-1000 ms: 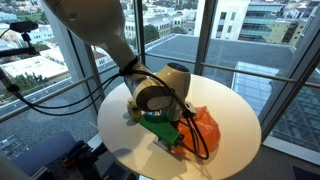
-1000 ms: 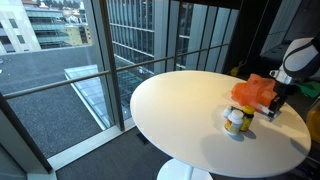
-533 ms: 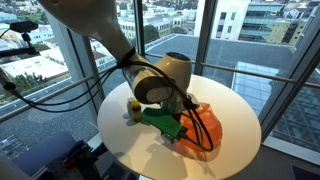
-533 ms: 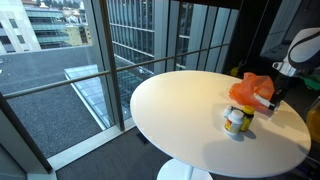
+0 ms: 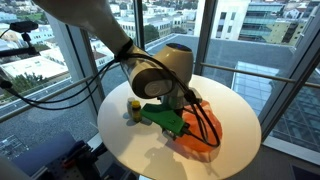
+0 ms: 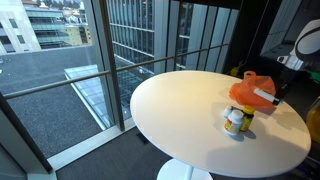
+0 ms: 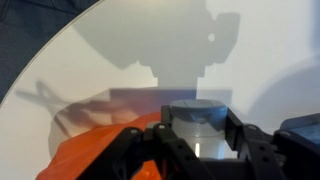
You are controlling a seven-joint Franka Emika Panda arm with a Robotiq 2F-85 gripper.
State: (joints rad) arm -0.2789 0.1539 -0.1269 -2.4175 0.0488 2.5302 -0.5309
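A whitish container is pinched in my closed tool (image 6: 271, 100) and seems raised off the surface (image 6: 180, 115). Measured from the jar (image 6: 237, 121), it hangs just above and beyond, not touching. My tool grips the edge farthest from the jar, so the bulk drapes jar-ward.

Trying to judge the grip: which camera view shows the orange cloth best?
In an exterior view the orange cloth shows best: nearly its whole crumpled outline, by the yellow-lidded jar. In an exterior view the arm covers part of the cloth. The wrist view catches only one edge.
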